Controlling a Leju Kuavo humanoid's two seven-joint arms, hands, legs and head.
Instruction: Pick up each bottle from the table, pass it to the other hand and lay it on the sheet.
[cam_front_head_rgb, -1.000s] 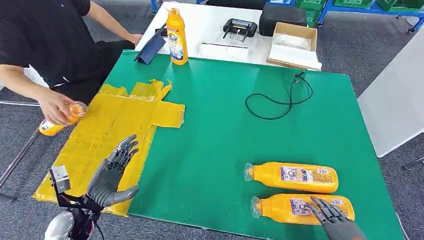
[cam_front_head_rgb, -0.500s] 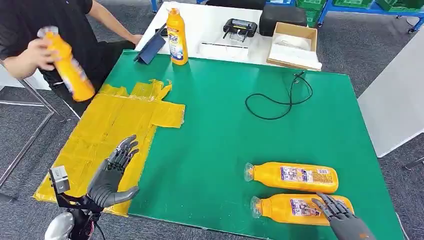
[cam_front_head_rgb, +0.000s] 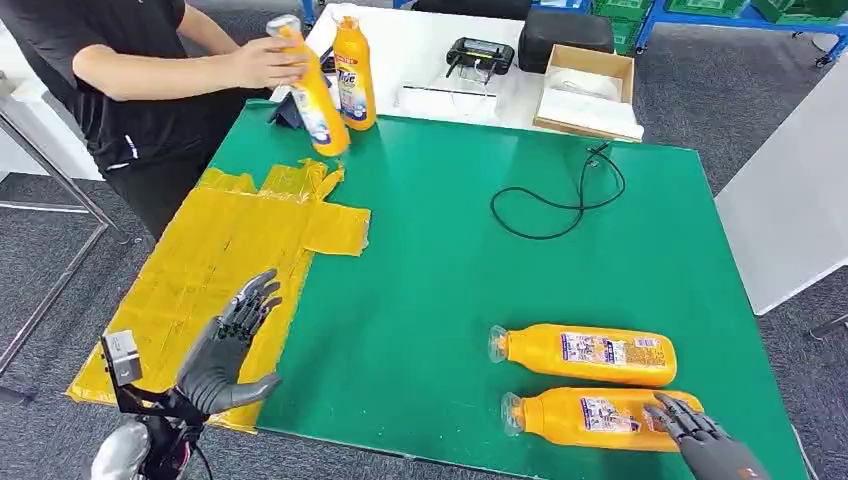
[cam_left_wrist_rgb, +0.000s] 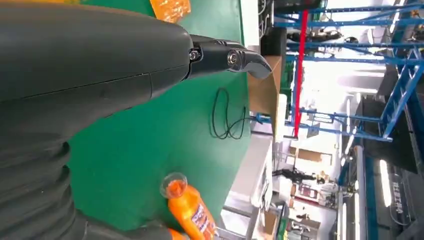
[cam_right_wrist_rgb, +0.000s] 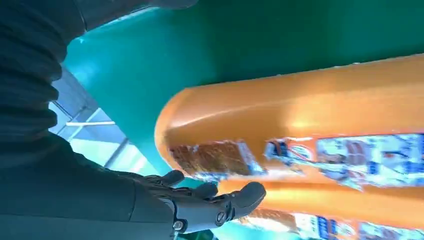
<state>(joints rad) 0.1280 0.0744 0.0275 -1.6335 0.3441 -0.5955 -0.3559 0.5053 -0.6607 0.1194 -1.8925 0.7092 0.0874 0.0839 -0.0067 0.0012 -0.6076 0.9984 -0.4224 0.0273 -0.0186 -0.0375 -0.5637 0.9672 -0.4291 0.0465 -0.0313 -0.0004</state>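
Green matting covers the counter (cam_front_head_rgb: 450, 270). My right hand (cam_front_head_rgb: 700, 440), fingers spread and grasping nothing, hovers at the base of the nearer orange plastic bottle (cam_front_head_rgb: 590, 418), lying near the front edge beside its twin (cam_front_head_rgb: 585, 354). I judge it smooth, rigid, likely to roll; I'd grip mid-body. My left hand (cam_front_head_rgb: 225, 345) waits unclenched over the yellow sheet (cam_front_head_rgb: 220, 260), with open green between.

Head view: high, looking forward and down over the green table (cam_front_head_rgb: 450, 250). Left wrist view: turned sideways, low along the tabletop toward the cable (cam_left_wrist_rgb: 226, 117). Right wrist view: very close on the nearest bottle (cam_right_wrist_rgb: 300, 115). Shared: table, bottles.
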